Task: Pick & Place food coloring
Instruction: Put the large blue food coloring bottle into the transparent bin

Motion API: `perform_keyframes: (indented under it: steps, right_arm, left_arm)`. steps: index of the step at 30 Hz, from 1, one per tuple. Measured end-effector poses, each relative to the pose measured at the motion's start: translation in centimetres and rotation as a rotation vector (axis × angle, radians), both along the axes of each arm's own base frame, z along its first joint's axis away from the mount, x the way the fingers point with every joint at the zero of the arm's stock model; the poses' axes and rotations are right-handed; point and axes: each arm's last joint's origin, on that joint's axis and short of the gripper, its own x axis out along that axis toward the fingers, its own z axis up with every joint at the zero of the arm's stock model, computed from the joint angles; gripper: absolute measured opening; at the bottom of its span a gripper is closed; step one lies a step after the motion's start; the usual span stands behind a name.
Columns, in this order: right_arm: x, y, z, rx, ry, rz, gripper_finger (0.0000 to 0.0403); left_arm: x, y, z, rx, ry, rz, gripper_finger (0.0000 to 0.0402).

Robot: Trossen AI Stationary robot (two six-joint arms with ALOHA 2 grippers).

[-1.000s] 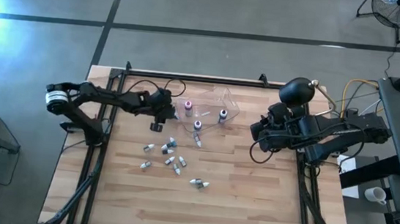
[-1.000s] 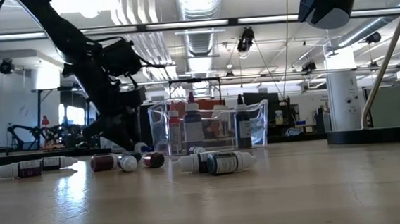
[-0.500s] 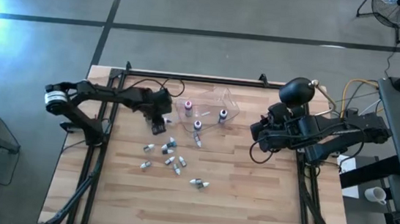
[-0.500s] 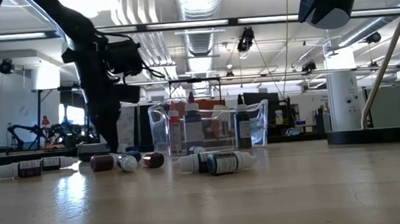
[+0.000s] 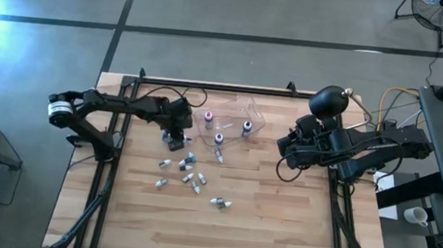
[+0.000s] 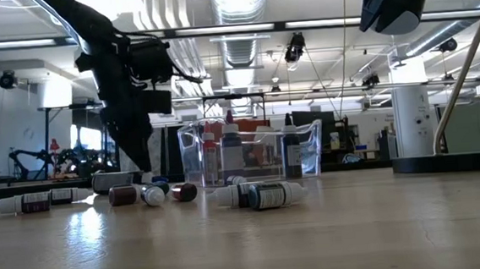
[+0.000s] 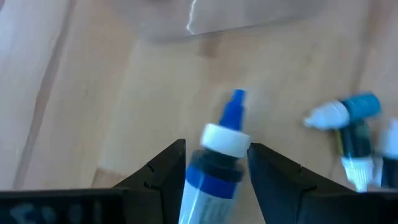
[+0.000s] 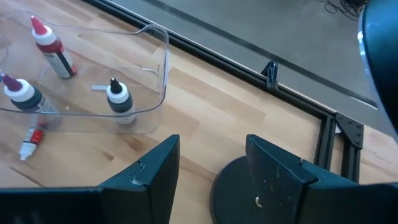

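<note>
My left gripper (image 5: 175, 141) hangs left of the clear plastic tub (image 5: 234, 119), part open over a lying food coloring bottle (image 7: 214, 163) with a blue tip and a white collar. In the low view it (image 6: 142, 158) points steeply down, above the tabletop. Three bottles stand upright in the tub: red-capped (image 8: 53, 53), purple-capped (image 8: 22, 93) and dark-capped (image 8: 118, 96). Several more bottles (image 5: 188, 171) lie on their sides on the wood near the middle. My right gripper (image 5: 288, 147) waits to the right of the tub, raised and open, with nothing between its fingers (image 8: 155, 171). My left gripper does not yet pinch the bottle between its two fingers (image 7: 166, 169). The fingers come from above, slanting down, and the bottle lies flat on the table below them. Its blue tip (image 7: 234, 107) points along the table toward the tub.
A black rail (image 5: 209, 84) runs along the table's far edge. A dark round lamp base (image 5: 329, 102) stands at the far right corner, close to my right arm. Two loose bottles (image 7: 348, 118) lie just beside the one below my left gripper. The near half of the table (image 5: 219, 238) is bare wood.
My left gripper has risen a little from the tabletop and rolled about its own axis. From slanting low toward the lying bottles it now stands steeper. The gap between its fingers shows no change.
</note>
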Motion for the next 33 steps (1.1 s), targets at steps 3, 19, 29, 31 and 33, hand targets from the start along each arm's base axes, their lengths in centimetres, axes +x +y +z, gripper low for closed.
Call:
perform_keyframes:
  steps: [3,19,29,31,33]
  right_arm:
    - [0.0,0.0,-0.3,-0.002,0.012,0.002,0.0176]
    - [-0.1,0.0,-0.8,-0.007,0.037,0.007,0.0176]
    - [-0.1,0.0,-0.8,-0.007,0.037,0.006,0.0176]
    - [-0.1,0.0,-0.8,-0.007,0.037,0.006,0.0176]
    - [-0.1,0.0,-0.8,-0.006,0.035,0.004,0.0176]
  left_arm:
    - [0.3,-0.8,0.0,0.046,0.007,-0.140,0.0147]
    - [1.6,-1.7,-0.5,0.223,0.022,-0.242,0.0147]
    - [2.0,-1.6,-2.9,0.186,0.091,-0.273,0.0147]
    - [2.2,-1.5,-3.2,0.192,0.099,-0.269,0.0147]
    - [2.2,-1.5,-3.4,0.196,0.112,-0.265,0.0145]
